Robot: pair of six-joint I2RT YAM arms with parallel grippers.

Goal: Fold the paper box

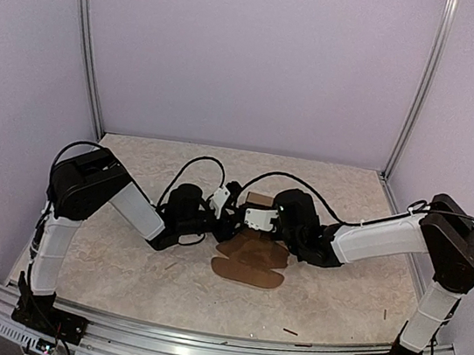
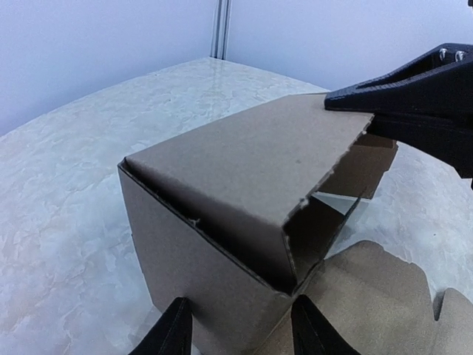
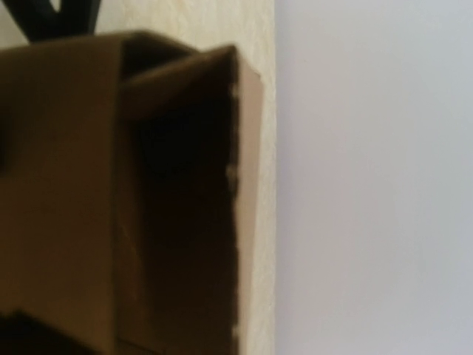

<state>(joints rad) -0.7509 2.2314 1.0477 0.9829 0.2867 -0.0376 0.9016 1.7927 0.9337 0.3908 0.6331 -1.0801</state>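
Lilac walls point(image 1: 254, 56) enclose a marbled beige table point(image 1: 118, 267), at whose centre the paper box point(image 1: 251, 263) stands half-formed, its loose flaps lying flat toward 6 o'clock. From 9 o'clock the left gripper point(image 2: 244, 329) straddles the box's near corner, fingers apart, though I cannot tell whether it grips. From 3 o'clock the right gripper point(image 2: 358, 111) pinches the top panel's edge.

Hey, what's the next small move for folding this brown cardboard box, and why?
Probably lower the right fingers a little, pressing the top panel of the brown cardboard paper box shut: they seem to pinch its far edge, a gap shows at the near corner, and the left fingers straddle the wall below.
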